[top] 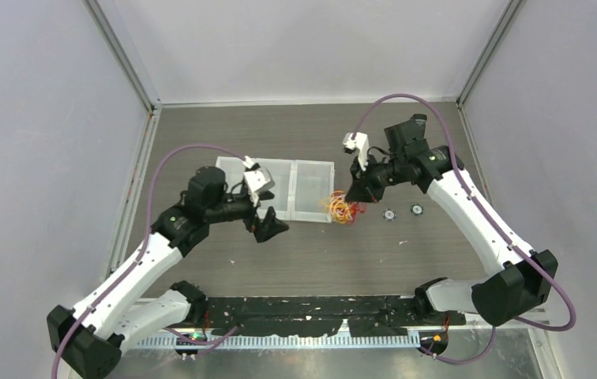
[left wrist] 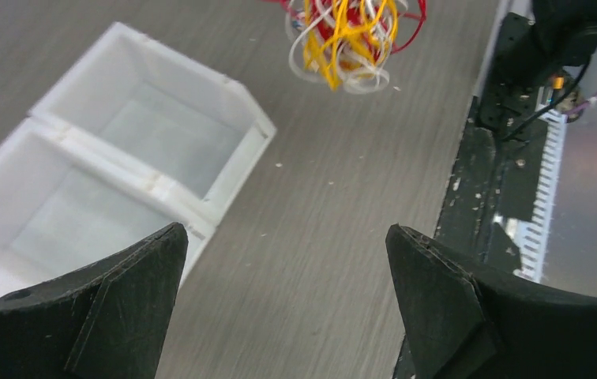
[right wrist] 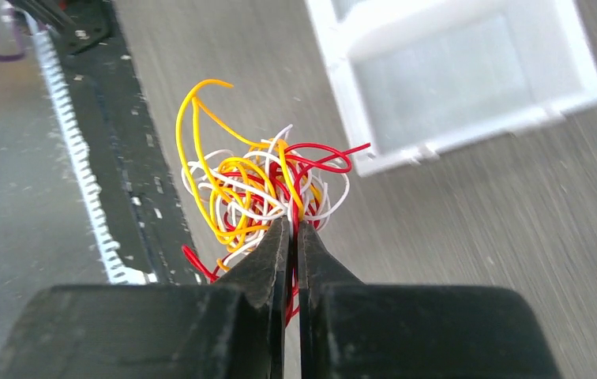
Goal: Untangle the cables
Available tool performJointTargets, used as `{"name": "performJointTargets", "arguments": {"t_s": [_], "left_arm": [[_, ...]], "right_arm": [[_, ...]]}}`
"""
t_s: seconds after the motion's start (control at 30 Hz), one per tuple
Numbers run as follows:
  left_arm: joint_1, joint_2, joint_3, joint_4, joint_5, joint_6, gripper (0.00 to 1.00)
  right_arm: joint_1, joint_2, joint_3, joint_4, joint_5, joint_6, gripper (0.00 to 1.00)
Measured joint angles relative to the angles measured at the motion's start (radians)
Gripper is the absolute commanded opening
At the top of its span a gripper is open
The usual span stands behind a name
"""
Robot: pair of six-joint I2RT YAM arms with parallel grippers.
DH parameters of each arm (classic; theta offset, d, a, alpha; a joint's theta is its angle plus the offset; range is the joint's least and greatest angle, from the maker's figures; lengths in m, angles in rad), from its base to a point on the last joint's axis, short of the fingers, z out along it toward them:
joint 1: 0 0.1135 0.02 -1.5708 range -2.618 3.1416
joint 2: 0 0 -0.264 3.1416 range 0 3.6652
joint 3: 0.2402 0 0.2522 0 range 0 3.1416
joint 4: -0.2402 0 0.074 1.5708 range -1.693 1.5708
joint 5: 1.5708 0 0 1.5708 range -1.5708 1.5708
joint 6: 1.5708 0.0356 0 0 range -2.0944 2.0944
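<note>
The cables point(top: 341, 208) are a tangled bunch of thin red, white and yellow-orange wires, just right of the white tray. My right gripper point(top: 356, 194) is shut on the bunch; in the right wrist view the wires point(right wrist: 256, 189) fan out past the closed fingertips point(right wrist: 294, 225), with red strands pinched between them, and the bunch appears lifted off the table. My left gripper point(top: 273, 229) is open and empty, raised over the table to the left of the bunch. In the left wrist view the cables point(left wrist: 351, 35) hang at the top, well beyond my open left gripper point(left wrist: 287, 237).
A white three-compartment tray point(top: 289, 189) sits left of the bunch; it also shows in the left wrist view point(left wrist: 145, 142) and the right wrist view point(right wrist: 453, 79). Two small round discs point(top: 403, 212) lie right of the cables. A black strip point(top: 319, 312) runs along the near edge.
</note>
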Motion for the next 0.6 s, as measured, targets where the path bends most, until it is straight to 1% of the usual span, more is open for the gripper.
{"name": "performJointTargets", "arguments": {"t_s": [0.1, 0.2, 0.23, 0.27, 0.3, 0.33, 0.37, 0.4, 0.47, 0.5, 0.6], "left_arm": [[-0.096, 0.065, -0.031, 0.104, -0.028, -0.064, 0.99], [-0.159, 0.137, -0.048, 0.217, -0.066, -0.158, 0.99], [-0.173, 0.161, -0.053, 0.251, -0.078, -0.193, 0.97], [-0.184, 0.185, -0.058, 0.289, -0.093, -0.226, 0.92], [-0.190, 0.203, -0.062, 0.315, -0.102, -0.250, 0.87], [-0.195, 0.224, -0.069, 0.347, -0.111, -0.286, 0.79], [-0.197, 0.235, -0.074, 0.362, -0.117, -0.303, 0.66], [-0.200, 0.245, -0.083, 0.385, -0.123, -0.330, 0.53], [-0.201, 0.252, -0.090, 0.404, -0.128, -0.366, 0.15], [-0.201, 0.252, -0.091, 0.412, -0.124, -0.386, 0.00], [-0.201, 0.238, -0.096, 0.439, -0.090, -0.407, 0.00]], "right_arm": [[0.087, 0.000, 0.002, 0.032, -0.029, 0.043, 0.05], [0.145, 0.002, 0.002, 0.078, -0.063, 0.095, 0.05], [0.159, 0.002, 0.002, 0.097, -0.076, 0.115, 0.05], [0.171, 0.003, 0.002, 0.117, -0.093, 0.137, 0.05], [0.177, 0.004, 0.002, 0.131, -0.105, 0.150, 0.05], [0.183, 0.005, 0.002, 0.146, -0.118, 0.165, 0.05], [0.184, 0.006, 0.002, 0.159, -0.129, 0.176, 0.06], [0.185, 0.008, 0.002, 0.168, -0.138, 0.187, 0.06], [0.182, 0.012, 0.002, 0.179, -0.153, 0.201, 0.05], [0.181, 0.012, 0.001, 0.183, -0.158, 0.206, 0.05], [0.177, 0.012, -0.007, 0.193, -0.182, 0.219, 0.05]]}}
